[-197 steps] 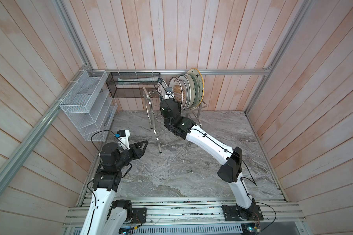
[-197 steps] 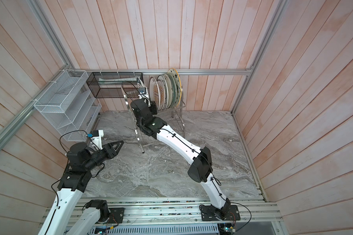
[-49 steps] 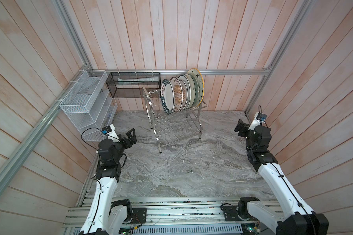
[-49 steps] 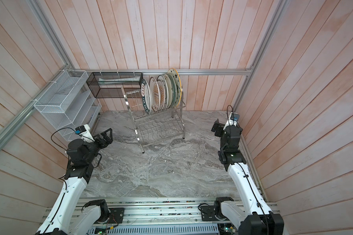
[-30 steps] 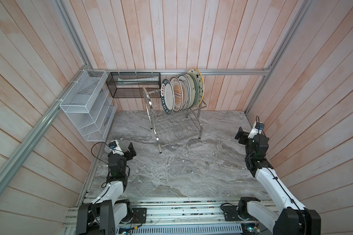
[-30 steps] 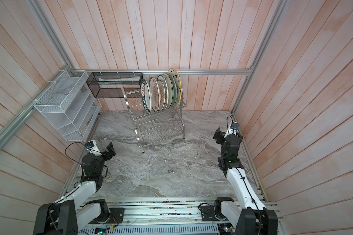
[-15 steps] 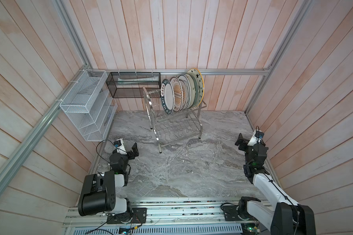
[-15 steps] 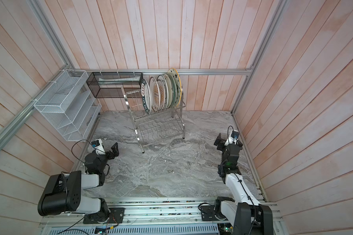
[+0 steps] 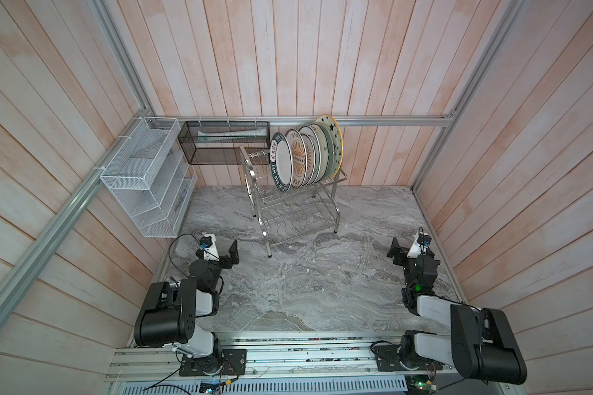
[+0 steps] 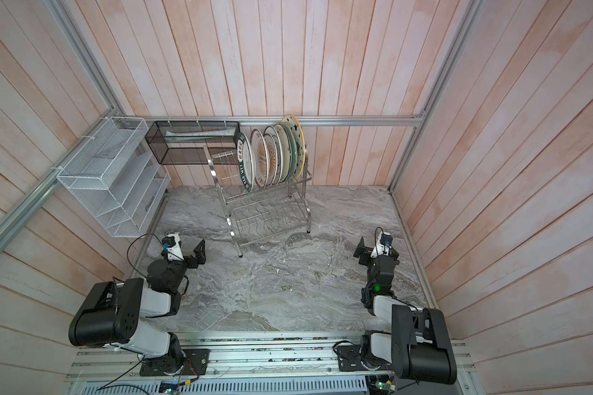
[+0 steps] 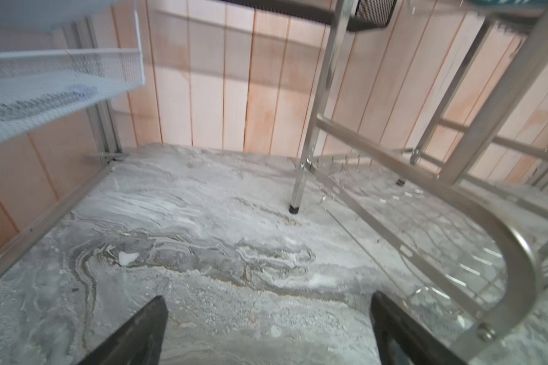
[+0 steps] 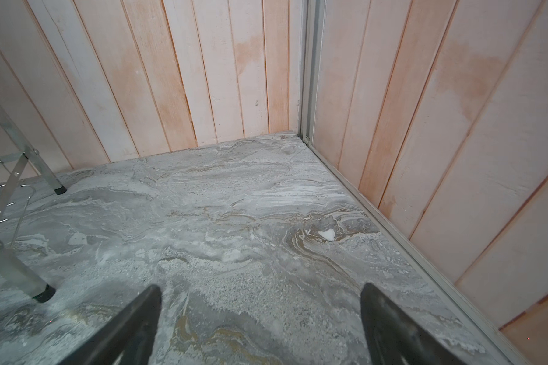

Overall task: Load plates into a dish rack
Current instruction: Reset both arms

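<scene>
Arms folded back — left gripper [image 9: 231, 255] and right gripper [image 9: 395, 253] spread, empty; plates [image 9: 305, 157] sit in dish rack [image 9: 298, 212] well ahead — loading looks done.

Desk [image 9: 305, 284] is bare down the middle between both arms, a wide lane up to the dish rack [image 9: 297, 210]. Rack stands at the back wall, about mid-width. Plates [image 9: 303, 160] fill the right part of its top tier, leaving bare dividers at the left end. Lower tier is empty (low headroom under the plates). White mesh shelf [image 9: 144, 191] juts from the left wall near the left gripper [image 9: 230, 255]. Black mesh basket [image 9: 223, 143] hangs just behind the rack's left end. Left fingers [image 11: 140, 331] are spread, near the rack's front leg. Right gripper [image 9: 395, 252] is close to the right wall, also spread.
</scene>
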